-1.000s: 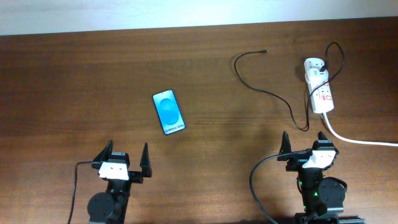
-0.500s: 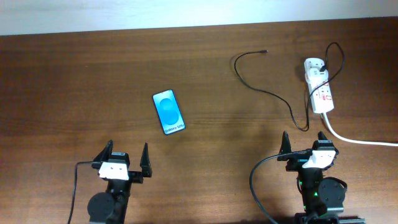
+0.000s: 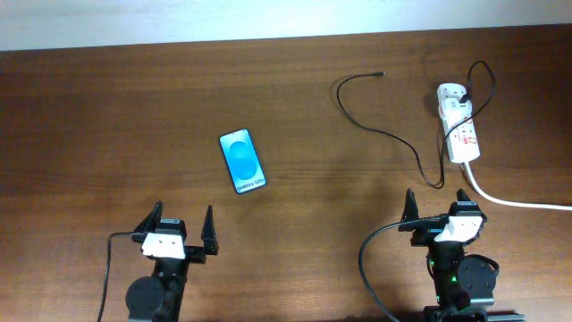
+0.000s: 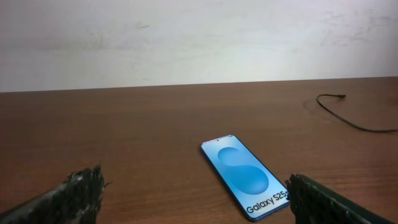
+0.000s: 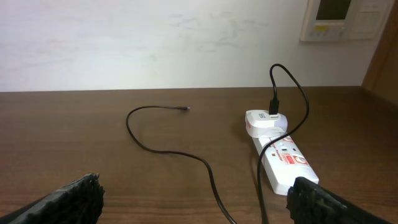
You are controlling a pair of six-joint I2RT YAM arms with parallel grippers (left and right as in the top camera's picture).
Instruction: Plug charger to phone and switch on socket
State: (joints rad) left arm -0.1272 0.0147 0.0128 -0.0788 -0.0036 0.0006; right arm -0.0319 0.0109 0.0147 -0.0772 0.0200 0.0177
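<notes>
We hold the left gripper (image 3: 184, 215) and right gripper (image 3: 437, 199) spread wide and empty, well short of everything, seemingly because the phone (image 3: 243, 161) lies flat ahead of the left one while the charger (image 3: 390, 136), plugged into the socket (image 3: 460, 132), trails its loose tip ahead of the right.

The phone (image 4: 244, 176) reads "Galaxy S25" (white strip at its screen's near end).

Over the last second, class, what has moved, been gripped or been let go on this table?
Nothing has visibly changed. The phone, the charger and the socket lie where they were; the left gripper and right gripper stay open and empty.
</notes>
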